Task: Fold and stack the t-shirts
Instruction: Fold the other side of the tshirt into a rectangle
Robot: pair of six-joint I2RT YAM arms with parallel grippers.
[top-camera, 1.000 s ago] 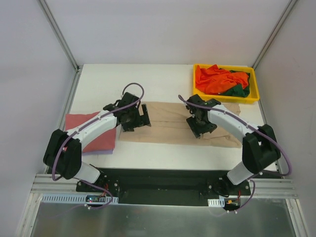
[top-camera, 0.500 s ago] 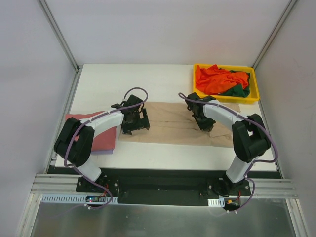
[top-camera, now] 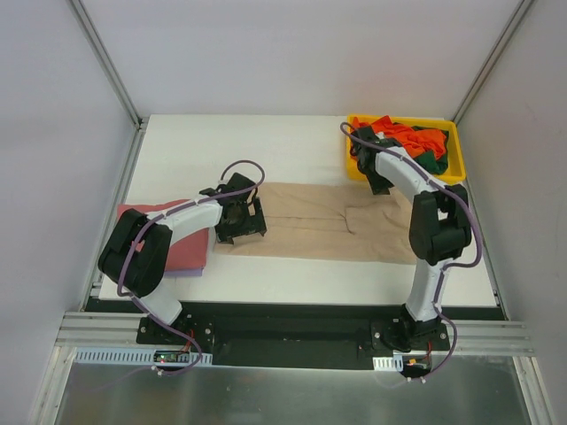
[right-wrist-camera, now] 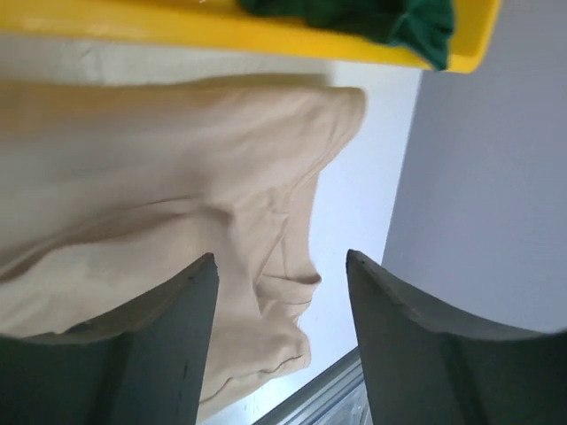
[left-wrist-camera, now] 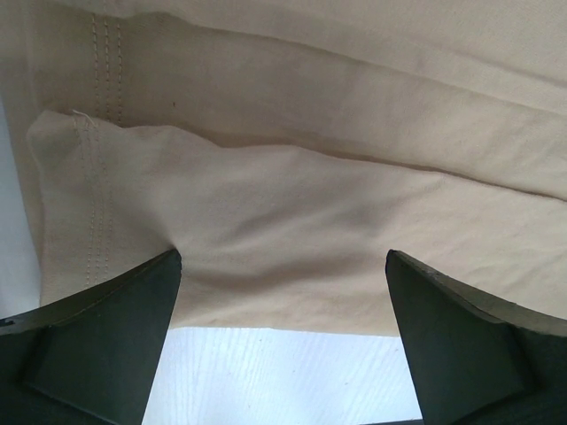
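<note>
The large tan-beige t-shirt (top-camera: 328,221) lies spread flat across the middle of the table. My left gripper (top-camera: 241,221) is open and empty, low over the shirt's left hem (left-wrist-camera: 310,204), with its fingertips just inside the near edge. My right gripper (top-camera: 379,181) is open and empty above the shirt's far right end (right-wrist-camera: 133,204), next to the yellow tray. A folded dusty red shirt (top-camera: 173,239) lies at the left on a pale lilac one (top-camera: 190,272). Bright orange (top-camera: 421,139) and dark green (top-camera: 430,164) shirts lie bunched in the tray; the green one also shows in the right wrist view (right-wrist-camera: 354,13).
The yellow plastic tray (top-camera: 443,178) stands at the back right corner, and its front wall (right-wrist-camera: 177,31) is just beyond my right fingers. Grey walls close in the table on the left, back and right. A metal rail runs along the near edge.
My right arm has swung from the middle of the tan shirt to its far right end by the tray. My left gripper has stayed at the shirt's left hem.
</note>
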